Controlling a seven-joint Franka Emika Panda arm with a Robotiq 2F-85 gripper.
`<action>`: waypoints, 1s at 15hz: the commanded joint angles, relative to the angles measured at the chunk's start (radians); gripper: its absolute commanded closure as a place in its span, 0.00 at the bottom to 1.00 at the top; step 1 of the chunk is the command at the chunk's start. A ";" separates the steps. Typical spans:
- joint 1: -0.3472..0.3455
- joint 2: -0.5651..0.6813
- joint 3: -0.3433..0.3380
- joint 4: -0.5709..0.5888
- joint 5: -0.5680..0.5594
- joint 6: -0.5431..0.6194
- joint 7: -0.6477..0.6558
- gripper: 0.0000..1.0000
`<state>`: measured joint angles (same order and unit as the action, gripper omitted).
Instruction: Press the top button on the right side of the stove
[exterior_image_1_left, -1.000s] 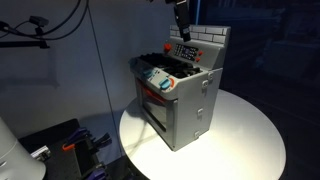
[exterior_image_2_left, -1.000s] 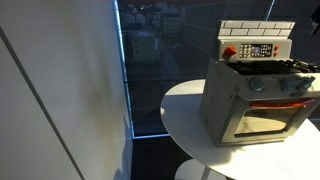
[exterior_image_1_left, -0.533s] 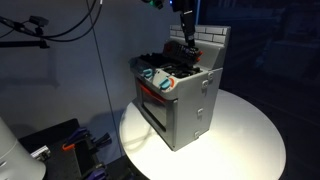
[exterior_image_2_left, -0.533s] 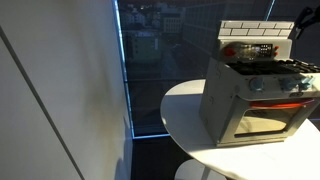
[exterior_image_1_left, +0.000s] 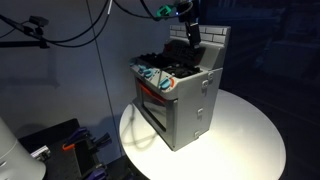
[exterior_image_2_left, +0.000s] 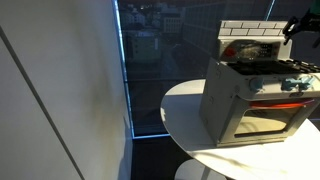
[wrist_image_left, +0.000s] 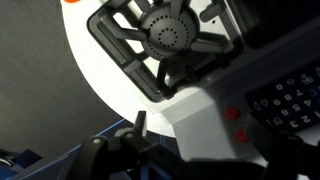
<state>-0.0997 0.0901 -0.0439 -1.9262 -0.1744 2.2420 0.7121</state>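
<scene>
The small grey toy stove (exterior_image_1_left: 180, 100) stands on a round white table and shows in both exterior views (exterior_image_2_left: 255, 95). Its white brick-pattern back wall (exterior_image_1_left: 212, 38) carries a dark control panel (exterior_image_2_left: 258, 48). My gripper (exterior_image_1_left: 193, 35) hangs over the burners, close in front of the back wall, and also shows at the frame edge (exterior_image_2_left: 300, 25). In the wrist view a black burner (wrist_image_left: 170, 35), two red buttons (wrist_image_left: 232, 113) and the dark control panel (wrist_image_left: 290, 100) lie below the gripper (wrist_image_left: 205, 140). Its fingers look apart and hold nothing.
The round white table (exterior_image_1_left: 250, 130) has free surface beside the stove. Teal-and-red knobs (exterior_image_1_left: 158, 80) line the stove's front above the oven door (exterior_image_2_left: 262, 122). Cables hang overhead (exterior_image_1_left: 60, 25). A white wall (exterior_image_2_left: 60, 90) stands beside the table.
The gripper has come down and moved toward the stove's back wall, and it now covers part of the wall. The stove has not moved.
</scene>
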 joint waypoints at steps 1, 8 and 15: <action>0.020 0.024 -0.027 0.018 0.002 0.034 0.030 0.00; 0.031 0.040 -0.044 0.016 0.006 0.061 0.054 0.00; 0.037 0.053 -0.049 0.021 0.009 0.054 0.065 0.00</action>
<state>-0.0748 0.1300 -0.0788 -1.9263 -0.1743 2.2974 0.7615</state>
